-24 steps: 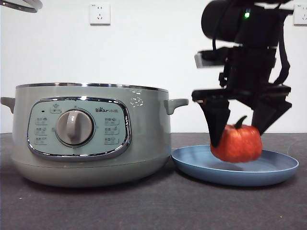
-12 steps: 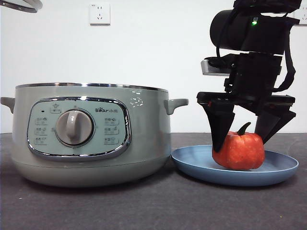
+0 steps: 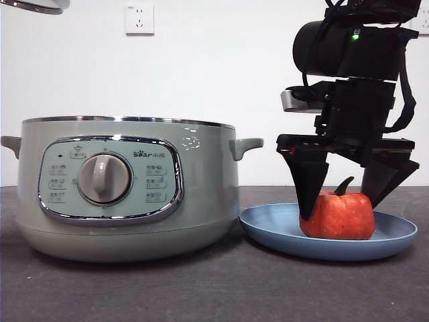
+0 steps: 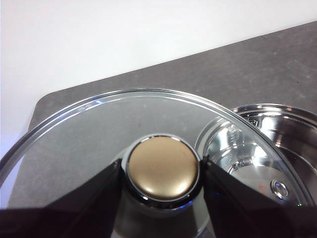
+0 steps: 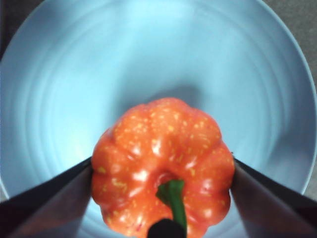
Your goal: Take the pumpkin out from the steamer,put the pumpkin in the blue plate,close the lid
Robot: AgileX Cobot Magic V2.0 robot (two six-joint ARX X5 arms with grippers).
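Observation:
The orange-red pumpkin with its green stem rests on the blue plate, to the right of the steamer. My right gripper comes down from above, with one jaw against each side of the pumpkin. The right wrist view shows the pumpkin between the jaws of that gripper, over the plate. My left gripper is shut on the knob of the glass lid and holds it high. The lid's rim shows at the top left of the front view. The sage-green steamer stands open.
The steamer's shiny inner pot lies below and beside the held lid. The steamer's right handle is close to the plate's near rim. A wall socket is on the white wall behind. The dark table runs along the front.
My right gripper has lowered the pumpkin from just above the plate until it rests on it, shifting slightly right. The lid's rim at the top left has moved a little to the right.

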